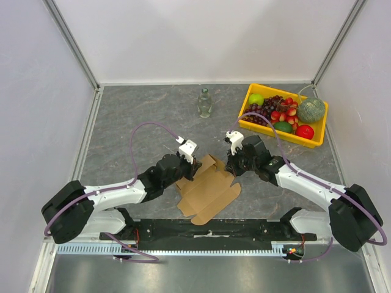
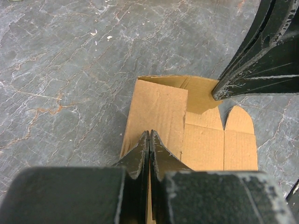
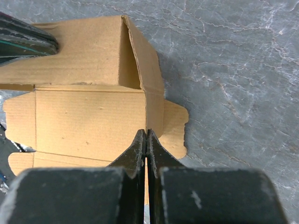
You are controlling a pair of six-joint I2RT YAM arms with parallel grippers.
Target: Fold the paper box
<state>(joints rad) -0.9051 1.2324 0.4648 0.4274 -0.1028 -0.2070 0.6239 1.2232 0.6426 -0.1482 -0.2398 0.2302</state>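
Observation:
The paper box [image 1: 211, 192] is a brown cardboard die-cut sheet, partly raised, lying on the grey table between my two arms. My left gripper [image 1: 194, 163] is at its far left side. In the left wrist view the left gripper [image 2: 149, 134] is shut, with its fingertips against the face of a raised cardboard panel; the box [image 2: 205, 144] lies beyond. My right gripper [image 1: 233, 170] is at the far right side. In the right wrist view the right gripper [image 3: 146, 132] is shut on an upright side wall of the box [image 3: 88, 121]. A rounded tab lies flat to its right.
A yellow tray [image 1: 317, 141] of fruit stands at the back right. A clear glass bottle [image 1: 204, 102] stands at the back centre. White walls enclose the table on three sides. The right arm's fingers [image 2: 261, 60] show in the left wrist view's upper right.

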